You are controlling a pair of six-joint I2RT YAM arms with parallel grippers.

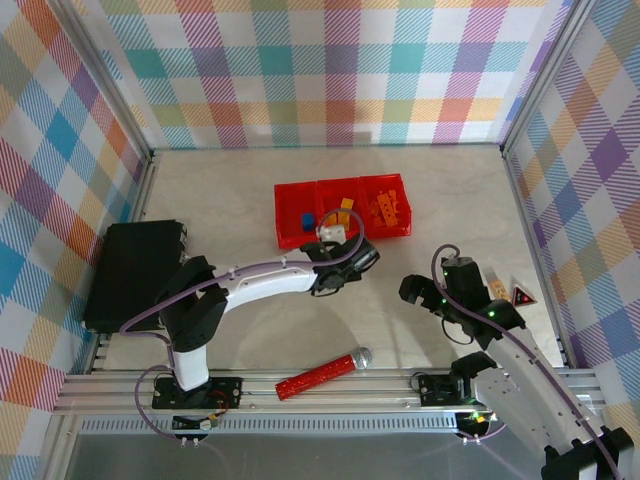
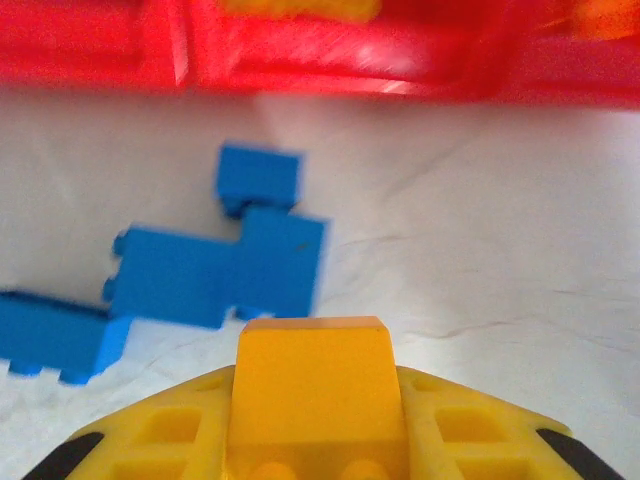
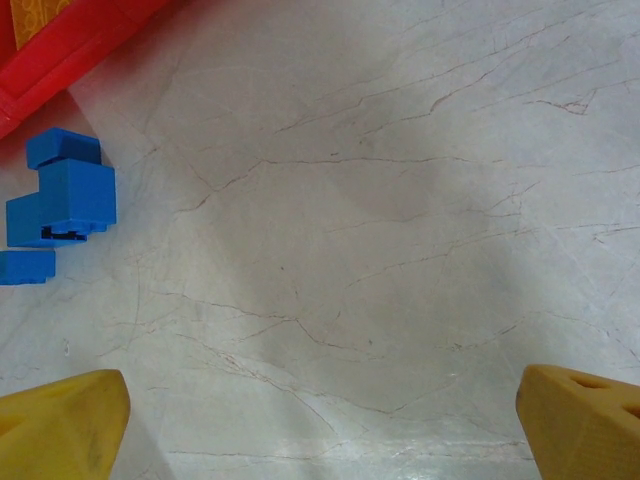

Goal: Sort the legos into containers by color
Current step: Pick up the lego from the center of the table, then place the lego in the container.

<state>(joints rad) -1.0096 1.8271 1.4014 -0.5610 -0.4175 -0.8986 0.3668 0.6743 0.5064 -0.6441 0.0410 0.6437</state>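
1. Left wrist view: four blue legos [image 2: 215, 272] lie on the table [image 2: 480, 250], just before the three joined red containers [image 2: 300, 60]; my left pincer [image 2: 312, 425] clamps one yellow lego [image 2: 312, 365].
2. My left arm stretches rightward to the containers' near wall; my right pincer [image 3: 320, 420] hangs spread wide, facing bare table.

Left arm [image 1: 262, 283]: white link, black joints, lilac cable; right arm [image 1: 470, 305] white and black, green LEDs; yellow fingers [image 3: 62, 420]
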